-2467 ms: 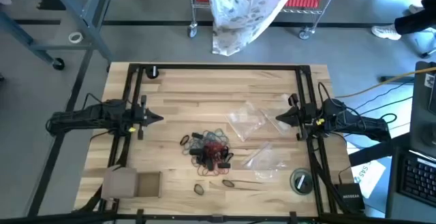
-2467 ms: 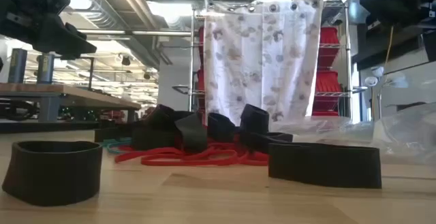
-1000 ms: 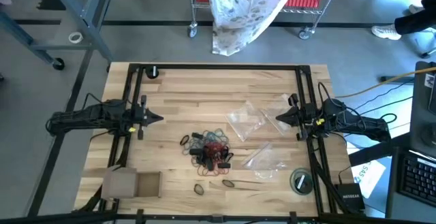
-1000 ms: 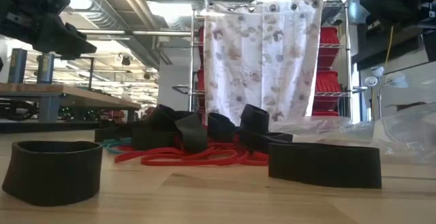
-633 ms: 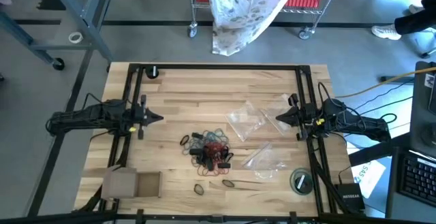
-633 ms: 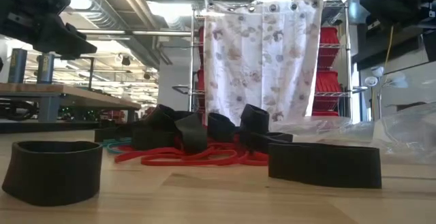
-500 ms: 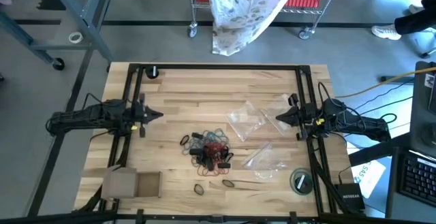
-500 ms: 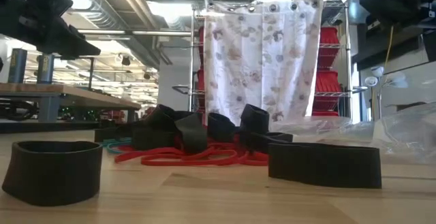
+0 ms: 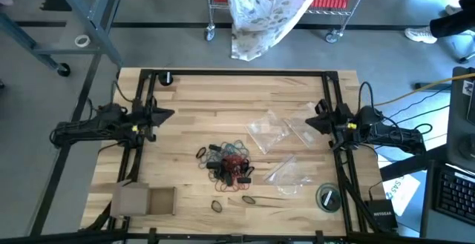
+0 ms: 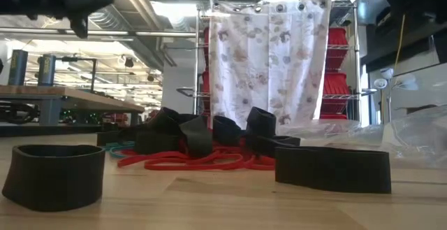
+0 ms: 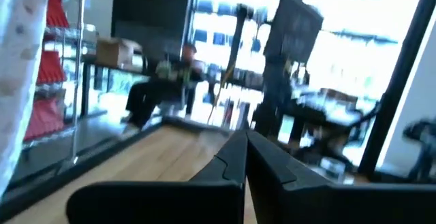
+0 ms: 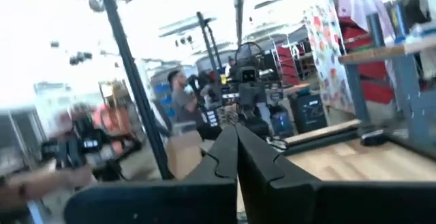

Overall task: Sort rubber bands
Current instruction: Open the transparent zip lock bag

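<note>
The table (image 9: 193,99) is pale wood in long blond planks, framed by black rails. The rubber bands (image 9: 228,162) near its middle mix red, black, teal and tan, with wide black loops lying nearer. Right of them the plastic bags (image 9: 269,133) are clear. At the near left the cardboard box (image 9: 145,199) is plain brown. Beyond the far edge a white curtain (image 9: 263,7) carries a faded tan leaf print, before red bins (image 10: 339,62). Both arms are dark.

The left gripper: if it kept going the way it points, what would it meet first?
Probably the right gripper, facing it across the table. The left gripper sits well above the wood, so the way between looks free; depth is unclear.
</note>
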